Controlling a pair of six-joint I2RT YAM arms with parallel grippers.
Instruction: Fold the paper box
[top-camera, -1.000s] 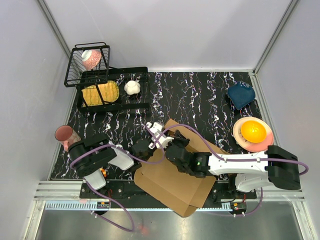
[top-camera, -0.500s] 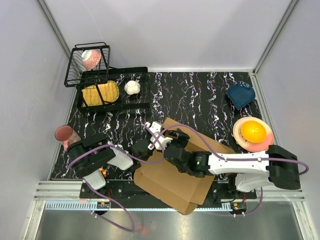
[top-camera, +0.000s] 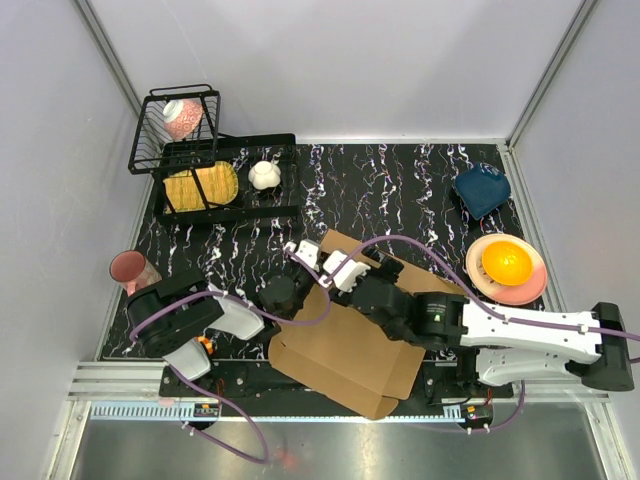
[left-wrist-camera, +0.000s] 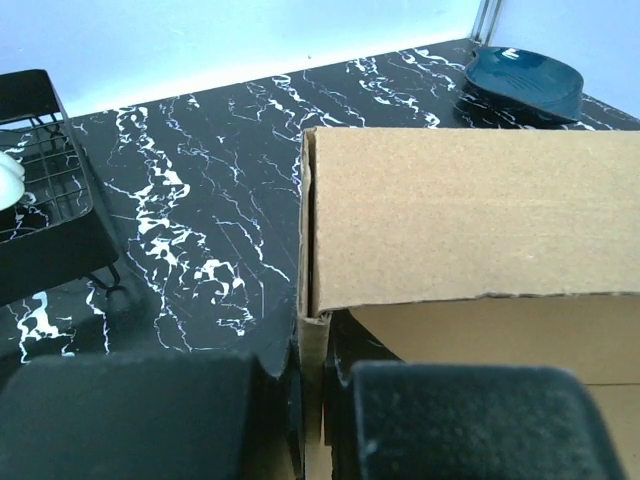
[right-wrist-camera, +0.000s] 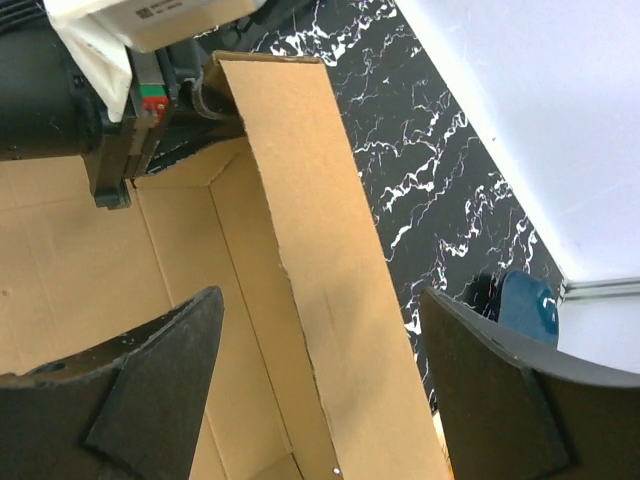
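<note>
From above, the paper box (top-camera: 345, 350) lies partly folded at the middle of the table's near edge, one corner hanging over that edge. The left arm stays low, bent from its base at the near left corner and reaching right, so that the left gripper (top-camera: 290, 293) meets the box's far left corner. The right arm stretches left from the near right corner across the cardboard, and the right gripper (top-camera: 345, 268) sits over the raised far flap. A black wire rack (top-camera: 215, 175) stands by the far left corner.

From the left wrist, the left gripper (left-wrist-camera: 315, 420) is pinched narrowly on the upright wall of the paper box (left-wrist-camera: 460, 220), with cardboard squeezed between its dark pads (left-wrist-camera: 130, 415). A dark blue dish (left-wrist-camera: 525, 85) rests towards the far right corner.

From the right wrist, the right gripper (right-wrist-camera: 320, 380) is spread wide and holds nothing. Its fingers (right-wrist-camera: 150, 370) straddle the standing flap of the paper box (right-wrist-camera: 300, 230) without touching it. The left gripper (right-wrist-camera: 120, 150) clamps the flap's far end.
</note>
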